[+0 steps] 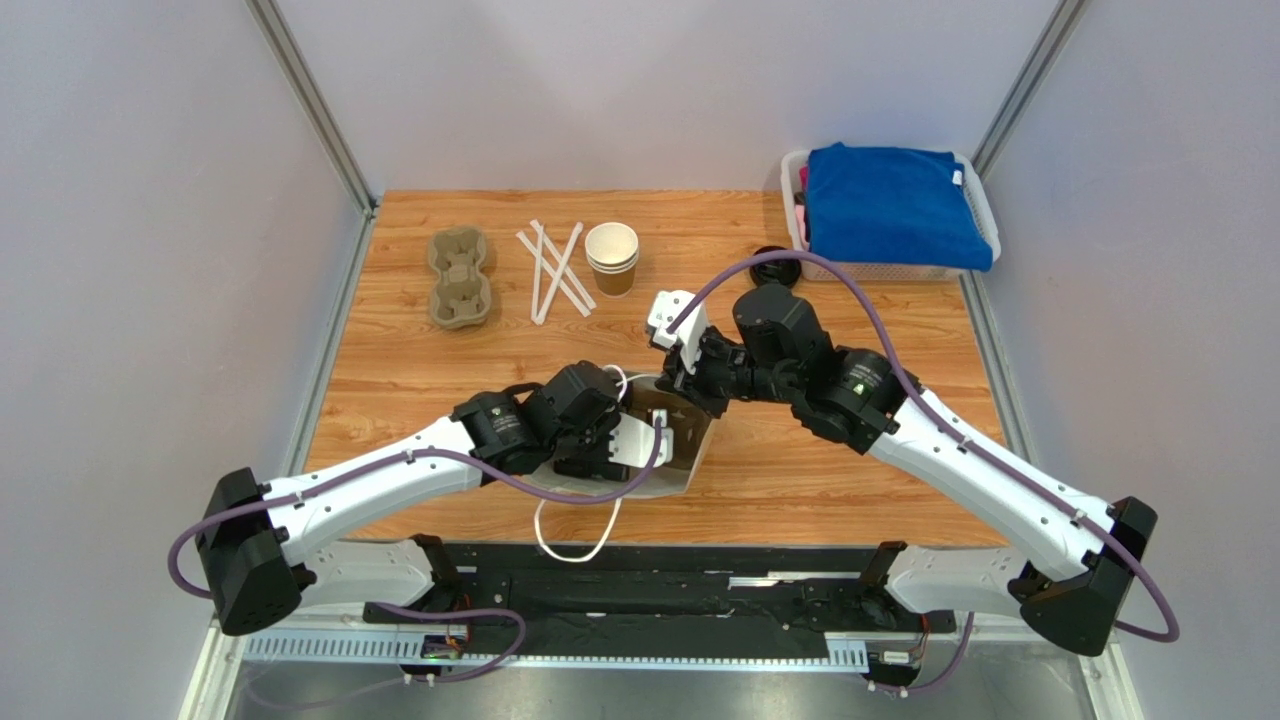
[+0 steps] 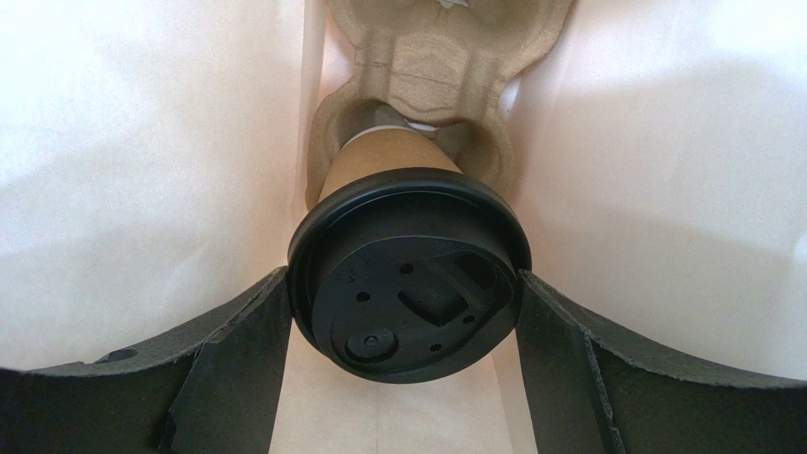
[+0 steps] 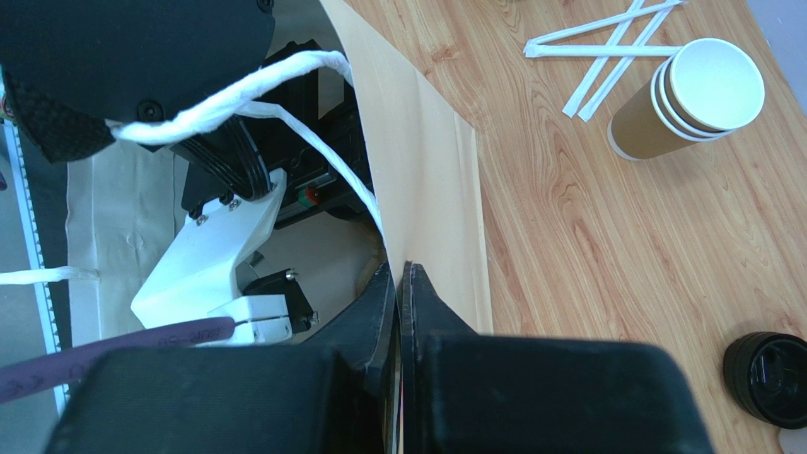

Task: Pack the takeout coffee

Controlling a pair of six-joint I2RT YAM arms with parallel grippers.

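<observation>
Your right gripper point(image 3: 399, 279) has its black fingers pinched together on the edge of the tan kraft paper bag point(image 3: 426, 180). The bag's white twisted cord handle point(image 3: 284, 80) loops over the black-and-white left arm point(image 3: 213, 251) reaching into its mouth. On the wooden tabletop point(image 3: 568, 246) you see a stack of lidless brown paper cups point(image 3: 696, 99), white wrapped straws point(image 3: 606, 43) just beside it, and a round black plastic lid point(image 3: 769, 378) well apart.

Arms angled inward; left tool point(image 2: 403, 284) and right tool point(image 3: 400, 279) clamped.

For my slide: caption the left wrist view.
Left hand holds the takeout coffee in a pulp cup carrier inside the paper bag.
</observation>
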